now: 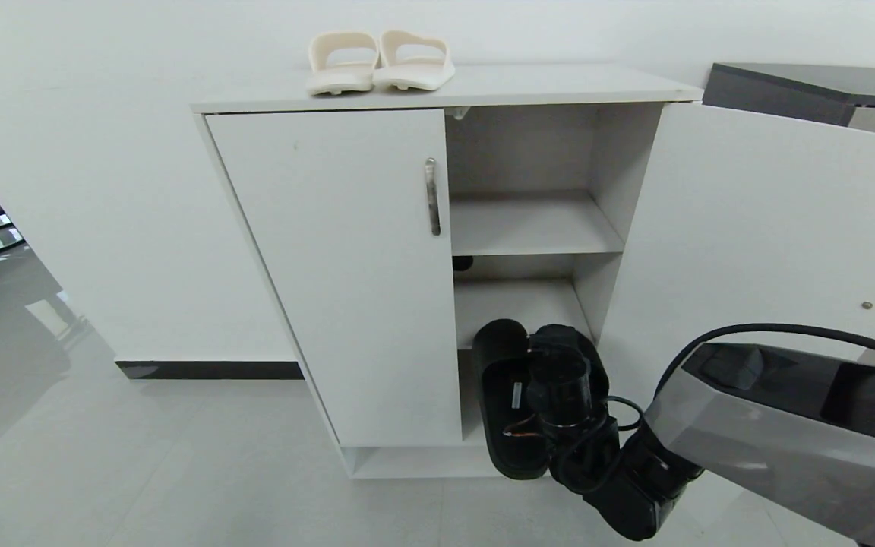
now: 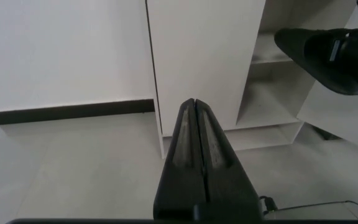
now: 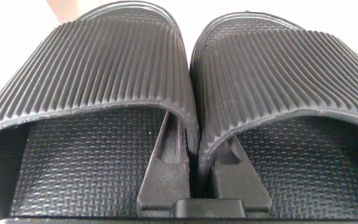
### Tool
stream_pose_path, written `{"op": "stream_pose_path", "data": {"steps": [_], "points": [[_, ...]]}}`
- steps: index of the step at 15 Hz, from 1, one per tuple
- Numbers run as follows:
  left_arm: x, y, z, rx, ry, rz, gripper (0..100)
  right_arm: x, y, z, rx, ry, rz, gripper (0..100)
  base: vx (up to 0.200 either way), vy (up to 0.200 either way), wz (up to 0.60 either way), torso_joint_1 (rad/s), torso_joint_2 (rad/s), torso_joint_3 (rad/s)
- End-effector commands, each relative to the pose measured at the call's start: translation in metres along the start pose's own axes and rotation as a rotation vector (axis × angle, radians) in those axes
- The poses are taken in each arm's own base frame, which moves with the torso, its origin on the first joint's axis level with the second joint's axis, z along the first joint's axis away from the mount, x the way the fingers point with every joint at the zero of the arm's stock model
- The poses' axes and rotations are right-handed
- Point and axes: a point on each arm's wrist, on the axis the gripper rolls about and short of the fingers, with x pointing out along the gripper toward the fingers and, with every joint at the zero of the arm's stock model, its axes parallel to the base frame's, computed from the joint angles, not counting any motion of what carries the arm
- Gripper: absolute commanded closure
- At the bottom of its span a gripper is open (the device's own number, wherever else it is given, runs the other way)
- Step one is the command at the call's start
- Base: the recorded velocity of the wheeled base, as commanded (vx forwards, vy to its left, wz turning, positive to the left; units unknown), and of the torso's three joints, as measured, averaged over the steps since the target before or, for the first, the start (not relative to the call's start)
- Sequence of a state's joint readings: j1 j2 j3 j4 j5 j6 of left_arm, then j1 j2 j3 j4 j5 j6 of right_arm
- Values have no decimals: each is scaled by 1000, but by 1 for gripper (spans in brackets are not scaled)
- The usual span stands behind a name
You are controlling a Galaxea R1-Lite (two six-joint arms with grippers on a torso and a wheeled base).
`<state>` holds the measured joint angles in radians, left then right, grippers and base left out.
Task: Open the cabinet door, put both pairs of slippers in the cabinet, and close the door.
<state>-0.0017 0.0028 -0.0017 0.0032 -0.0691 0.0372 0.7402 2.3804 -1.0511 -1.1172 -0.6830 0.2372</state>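
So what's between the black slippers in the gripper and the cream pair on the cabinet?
In the head view, above the black slippers come the lower shelf and upper shelf, then the top panel under the cream pair.

You won't find any text, number or sign here that you can read. The only candidate is a small pale tag [image 1: 517, 395] on the insole of one of the black slippers [image 1: 506, 437], and its print is too small to make out.
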Motion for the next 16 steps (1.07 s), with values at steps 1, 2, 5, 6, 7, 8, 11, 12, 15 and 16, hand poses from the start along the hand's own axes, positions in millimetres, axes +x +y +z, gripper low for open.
{"op": "stream_pose_path", "data": {"steps": [1, 2, 5, 6, 7, 8, 11, 12, 15, 16], "points": [[0, 0, 0, 1, 2, 0, 100, 11, 3, 4, 5, -14, -30, 100, 0, 0, 0, 2, 2, -198], [0, 0, 0, 1, -1, 3, 100, 17, 4, 10, 2, -11, -50, 100, 0, 0, 0, 7, 2, -198], [0, 0, 0, 1, -1, 2, 100, 27, 6, 12, -10, -6, -53, 100, 0, 0, 0, -1, -1, -202], [0, 0, 0, 6, -1, 3, 100, 30, 5, 9, -33, -12, -47, 100, 0, 0, 0, 7, 7, -124], [0, 0, 0, 7, -1, 2, 100, 34, 3, 6, -39, -43, 7, 100, 0, 0, 0, 7, 2, -66], [0, 0, 0, 9, -1, 0, 100, 36, -1, 4, -66, -78, 58, 100, 0, 0, 0, 0, 0, 0], [0, 0, 0, 7, -1, 2, 100, 40, -10, 7, -96, -112, 45, 100, 0, 0, 0, 0, 0, 0], [0, 0, 0, 7, -1, 0, 100, 41, -11, 7, -92, -112, 42, 100, 0, 0, 0, 0, 0, 0], [0, 0, 0, 7, -1, 0, 100, 40, -11, 2, -90, -72, 40, 100, 0, 0, 0, 0, 0, 0], [0, 0, 0, 7, -1, 2, 100, 41, -12, 1, -93, -60, 38, 100, 200, 0, 0, 2, 2, 7]]}}
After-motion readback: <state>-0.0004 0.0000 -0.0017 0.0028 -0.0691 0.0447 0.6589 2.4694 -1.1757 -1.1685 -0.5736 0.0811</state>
